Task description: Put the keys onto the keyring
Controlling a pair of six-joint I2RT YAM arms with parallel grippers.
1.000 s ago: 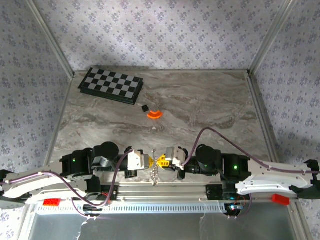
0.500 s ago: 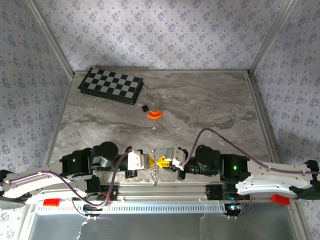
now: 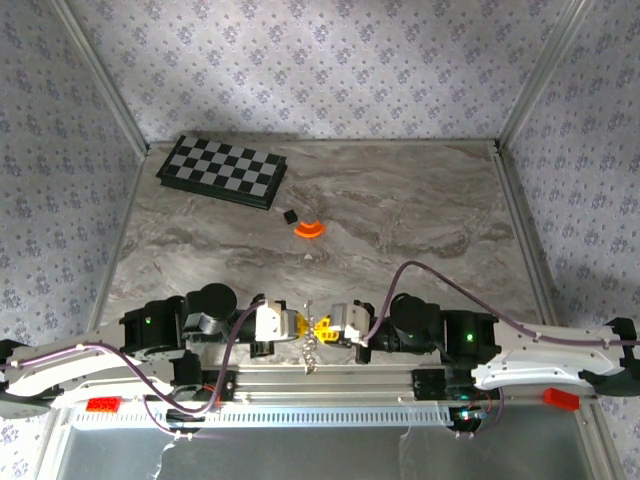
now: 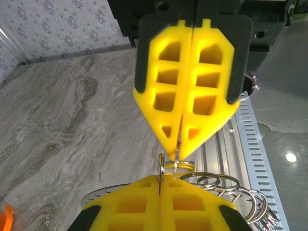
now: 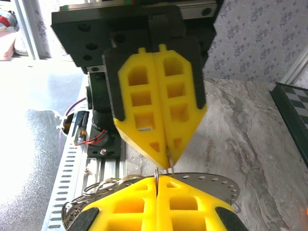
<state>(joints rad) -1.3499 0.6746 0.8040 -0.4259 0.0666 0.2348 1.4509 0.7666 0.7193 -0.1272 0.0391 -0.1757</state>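
The right gripper [image 3: 326,325] is now sitting slightly further left than a second ago, closer to the left gripper [image 3: 300,323], while everything on the table is lying as before. Both grippers are clenched, jaws pressed flat together, meeting tip to tip above the rail at the table's near edge. Each is pinching a thin metal loop of the keyring [image 5: 211,183], which is hanging between and below them. The keys are not distinguishable among those loops. One checkered board [image 3: 222,170], one orange disc [image 3: 309,229] and one black cube [image 3: 289,215] are lying farther back.
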